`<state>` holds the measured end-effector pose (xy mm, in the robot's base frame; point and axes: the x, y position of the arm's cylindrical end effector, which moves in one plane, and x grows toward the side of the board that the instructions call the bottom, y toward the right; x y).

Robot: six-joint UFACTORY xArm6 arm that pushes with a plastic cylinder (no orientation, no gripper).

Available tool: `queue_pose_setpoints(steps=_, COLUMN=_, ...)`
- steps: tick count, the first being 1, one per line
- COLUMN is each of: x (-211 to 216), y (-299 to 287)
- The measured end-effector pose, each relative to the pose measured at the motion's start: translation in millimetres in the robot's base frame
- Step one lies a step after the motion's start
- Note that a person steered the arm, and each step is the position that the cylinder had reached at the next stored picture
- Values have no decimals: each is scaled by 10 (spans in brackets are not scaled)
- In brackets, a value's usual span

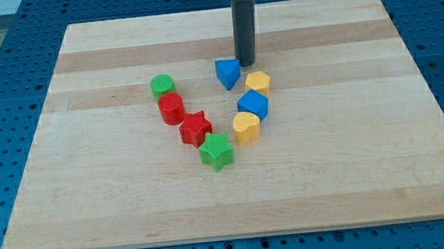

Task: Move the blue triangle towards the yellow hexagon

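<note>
The blue triangle (227, 73) lies on the wooden board just above the middle. The yellow hexagon (258, 83) lies close to its lower right, with a small gap between them. My tip (246, 63) rests on the board just to the upper right of the blue triangle, touching or almost touching its right edge, and just above the yellow hexagon.
A blue cube (253, 105) and a yellow heart-like block (246, 127) lie below the hexagon. A green cylinder (162, 85), a red cylinder (171, 109), a red star (196, 128) and a green star (216, 151) run in a line at the left. The board (353, 145) sits on a blue pegboard.
</note>
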<state>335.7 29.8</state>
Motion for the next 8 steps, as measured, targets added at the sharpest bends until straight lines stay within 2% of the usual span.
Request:
queue_pose_setpoints(steps=1, x=-176, y=74)
queue_pose_setpoints(steps=2, x=-141, y=494)
queue_pose_setpoints(steps=5, x=331, y=250)
queue_pose_setpoints(steps=8, x=651, y=251)
